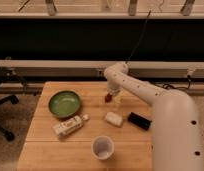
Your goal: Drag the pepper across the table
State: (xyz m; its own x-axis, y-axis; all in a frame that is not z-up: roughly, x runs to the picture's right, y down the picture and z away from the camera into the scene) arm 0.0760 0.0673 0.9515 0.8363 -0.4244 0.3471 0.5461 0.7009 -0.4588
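Hanging over pepper (108, 99): hand (113, 94), nr bowl (64, 103)

**Fig.** Robot arm (145, 95), camera view. The housing is formed of smooth off-white shells w/ rounded, tube-like sections. The base section (172, 135), at lower right, is the broadest & is roughly cylindrical. Small dark dots (193, 121), poss. screws or holes, are seen along its right side. A narrower link is joined to a ball-like white joint (117, 72). A thin dark cable (137, 40) is seen above that joint; its attachment can't be told. The end effector (111, 95), pale and see-through, is located at the arm's tip, low over the far-centre part of the bench (45, 147).
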